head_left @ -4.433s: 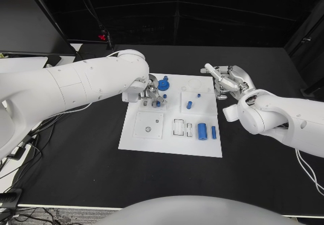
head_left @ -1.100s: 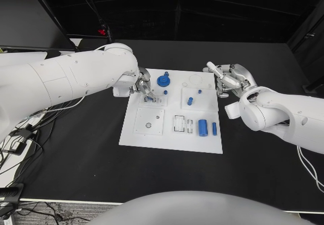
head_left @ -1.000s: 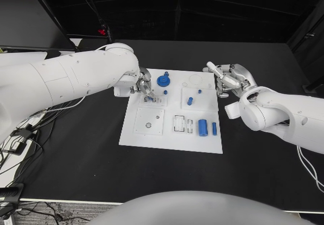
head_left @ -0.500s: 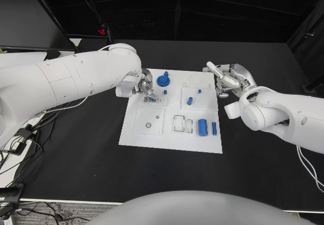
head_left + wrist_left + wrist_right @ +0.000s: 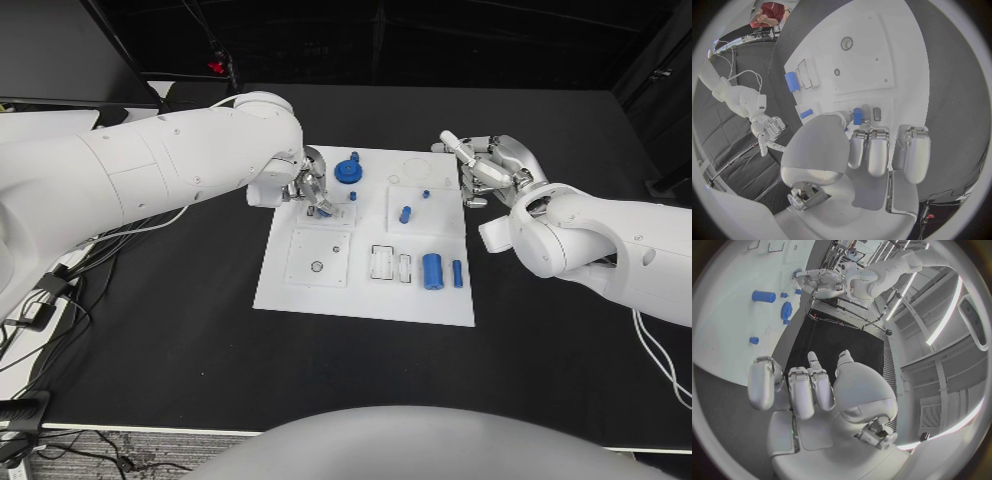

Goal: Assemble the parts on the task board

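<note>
Since the earlier frame I note only that the left hand (image 5: 309, 192) has edged slightly along the far-left corner of the task board (image 5: 364, 300); the bench (image 5: 173, 330) layout is unchanged. Risk: if the thumb and finger slacken, the small blue part (image 5: 857, 116) they pinch could tip beside its seat. I believe it is over the slots, though the view is poor. The right hand (image 5: 488, 170) hovers beside the board's right edge, fingers (image 5: 798, 390) loosely curled, holding nothing.

Since the earliest picture, the left hand (image 5: 310, 190) sits farther toward the far left corner of the task board (image 5: 361, 300); over the last second it shifts only slightly.
</note>
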You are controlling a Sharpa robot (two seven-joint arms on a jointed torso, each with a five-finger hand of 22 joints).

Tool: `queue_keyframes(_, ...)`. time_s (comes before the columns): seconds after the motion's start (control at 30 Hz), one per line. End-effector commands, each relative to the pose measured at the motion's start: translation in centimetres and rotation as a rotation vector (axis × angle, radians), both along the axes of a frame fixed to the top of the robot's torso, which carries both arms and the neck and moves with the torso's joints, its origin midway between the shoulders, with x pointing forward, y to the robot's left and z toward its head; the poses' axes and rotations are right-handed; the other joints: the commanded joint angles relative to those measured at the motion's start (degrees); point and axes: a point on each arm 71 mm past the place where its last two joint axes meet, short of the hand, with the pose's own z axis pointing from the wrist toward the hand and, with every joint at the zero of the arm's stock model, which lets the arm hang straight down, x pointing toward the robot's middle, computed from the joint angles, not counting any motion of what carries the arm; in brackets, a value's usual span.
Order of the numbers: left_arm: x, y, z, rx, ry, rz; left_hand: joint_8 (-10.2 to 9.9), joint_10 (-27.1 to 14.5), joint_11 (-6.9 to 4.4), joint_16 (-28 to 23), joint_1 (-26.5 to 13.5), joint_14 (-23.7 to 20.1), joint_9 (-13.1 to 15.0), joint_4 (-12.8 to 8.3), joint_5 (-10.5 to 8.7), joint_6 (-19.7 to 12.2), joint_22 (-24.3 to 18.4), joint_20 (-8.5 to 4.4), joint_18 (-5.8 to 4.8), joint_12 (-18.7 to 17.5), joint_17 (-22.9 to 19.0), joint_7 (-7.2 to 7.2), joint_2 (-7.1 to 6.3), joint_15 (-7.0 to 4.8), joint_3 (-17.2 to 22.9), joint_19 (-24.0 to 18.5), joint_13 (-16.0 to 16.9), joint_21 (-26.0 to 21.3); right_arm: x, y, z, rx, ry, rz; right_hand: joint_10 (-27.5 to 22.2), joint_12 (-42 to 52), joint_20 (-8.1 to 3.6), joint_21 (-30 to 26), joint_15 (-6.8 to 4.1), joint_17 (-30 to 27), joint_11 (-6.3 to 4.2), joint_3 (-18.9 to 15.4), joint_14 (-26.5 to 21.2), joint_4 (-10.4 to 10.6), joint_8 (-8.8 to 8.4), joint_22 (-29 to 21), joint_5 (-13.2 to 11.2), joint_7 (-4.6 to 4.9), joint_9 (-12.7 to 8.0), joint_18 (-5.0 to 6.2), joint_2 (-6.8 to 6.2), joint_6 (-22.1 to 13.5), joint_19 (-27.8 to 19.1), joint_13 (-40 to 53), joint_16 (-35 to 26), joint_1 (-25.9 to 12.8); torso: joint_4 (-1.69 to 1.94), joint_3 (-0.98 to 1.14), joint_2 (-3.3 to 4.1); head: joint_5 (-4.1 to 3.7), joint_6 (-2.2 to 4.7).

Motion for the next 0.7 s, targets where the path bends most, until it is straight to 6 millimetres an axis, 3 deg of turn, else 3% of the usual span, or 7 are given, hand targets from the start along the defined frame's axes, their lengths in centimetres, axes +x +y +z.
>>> queue_keyframes(0.03,0.04,0.19,-0.02,0.018,0.01,0.002,0.3,6.0,0.49,0.0,-0.1,6.0,0.0,-6.0,-0.18,1.0,15.1,0.52,-0.37,0.0,15.1,-0.99,0.52,0.26,6.2,6.0,15.1,0.2,-0.04,0.18,0.12,0.006,-0.004,0.013,6.0,0.0,0.0,-0.4,0.03,15.1,0.29,-0.4,6.2,0.0,0.2,9.5,-0.1,0.09,0.1,1.17,0.43,-0.3,-0.3,15.0,0.1,0.0,-0.01,0.02,-0.02,0.04,-0.03)
queue_keyframes(0.7,0.09,0.03,-0.16,0.018,0.01,0.003,0.3,6.0,0.5,0.0,-0.4,6.0,0.1,-6.1,-0.56,0.9,15.1,0.54,-0.37,0.0,15.1,-0.98,0.41,0.26,6.8,6.0,15.1,0.2,-0.04,0.17,0.11,0.006,-0.004,0.013,6.0,0.0,0.02,-0.4,0.05,15.1,0.31,-0.4,6.2,0.0,0.25,9.4,-0.1,0.1,0.1,1.18,0.52,-0.3,-0.4,15.0,0.1,0.1,-0.03,0.01,0.0,-0.11,-0.21)
